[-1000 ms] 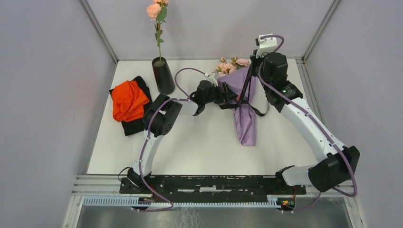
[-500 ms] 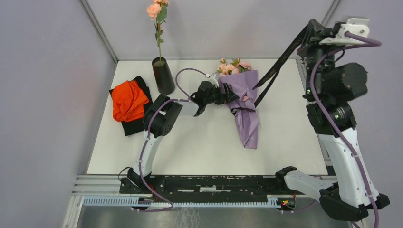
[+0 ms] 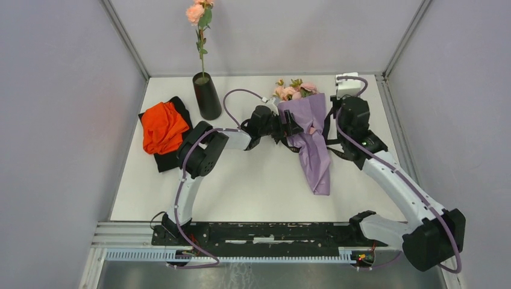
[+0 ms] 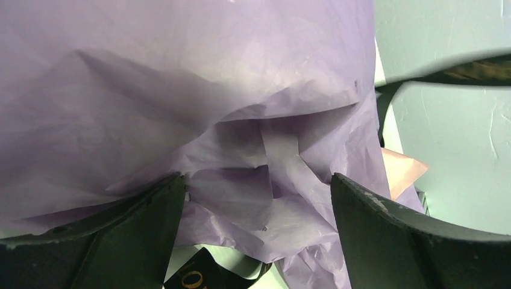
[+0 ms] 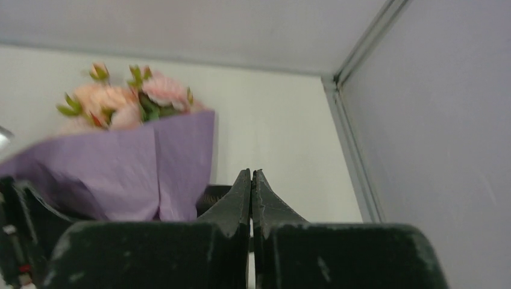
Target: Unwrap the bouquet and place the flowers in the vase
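Right pincer (image 5: 251,180) in the air, shut — bouquet (image 5: 138,168) just left of it.

Crinkled matt paper wrap on the bouquet (image 3: 312,139)

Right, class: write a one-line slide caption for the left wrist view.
Open left gripper framing the lilac-wrapped bouquet, black ribbon peeking below.

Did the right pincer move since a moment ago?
Yes. The right pincer came down and leftward from high over the right edge of the table; now it is in the air beside the bouquet.
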Robot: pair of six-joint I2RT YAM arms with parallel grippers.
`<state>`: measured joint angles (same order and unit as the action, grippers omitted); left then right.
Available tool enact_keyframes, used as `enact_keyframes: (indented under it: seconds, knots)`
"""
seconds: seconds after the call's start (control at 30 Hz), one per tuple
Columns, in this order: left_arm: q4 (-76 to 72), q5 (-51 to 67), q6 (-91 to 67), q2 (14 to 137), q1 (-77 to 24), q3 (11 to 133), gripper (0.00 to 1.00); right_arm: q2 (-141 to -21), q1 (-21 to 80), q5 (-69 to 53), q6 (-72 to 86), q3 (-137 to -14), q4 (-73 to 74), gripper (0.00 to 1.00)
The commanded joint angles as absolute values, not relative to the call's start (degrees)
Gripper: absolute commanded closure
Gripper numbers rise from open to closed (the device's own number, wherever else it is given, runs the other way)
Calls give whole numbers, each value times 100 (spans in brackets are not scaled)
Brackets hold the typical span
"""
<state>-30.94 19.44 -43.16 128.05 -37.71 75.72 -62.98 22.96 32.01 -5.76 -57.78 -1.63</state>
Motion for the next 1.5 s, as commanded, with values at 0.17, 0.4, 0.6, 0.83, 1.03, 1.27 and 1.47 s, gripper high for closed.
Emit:
enact_keyframes:
  seconds: [0.17,0.4,0.6,0.83,1.03,1.27,1.47]
  knots:
    - [-2534,1860,-3964,12432,-3807,7458,3,-6695,1986,3349,112,-4416,-574,100]
    - [-2544,1928,-3968,12337,-3790,7416,2,-7536,1794,3086,571,-4130,-59,30]
    - [-2330,2074,-3793,11759,-3825,7409,14,-8146,1831,2235,676,-3962,-380,21]
    - [-1627,1889,-3306,10726,-4020,7459,12,-8932,2024,1771,737,-4257,-548,21]
    - [-1357,1682,-3108,10404,-4041,7392,12,-9198,2359,1594,776,-4503,-598,21]
    - [-1582,1756,-3314,11010,-4044,7497,12,-8751,2368,2101,566,-4517,-156,21]
    - [-1893,1832,-3576,11865,-4044,7811,11,-8290,2356,2322,553,-4279,218,21]
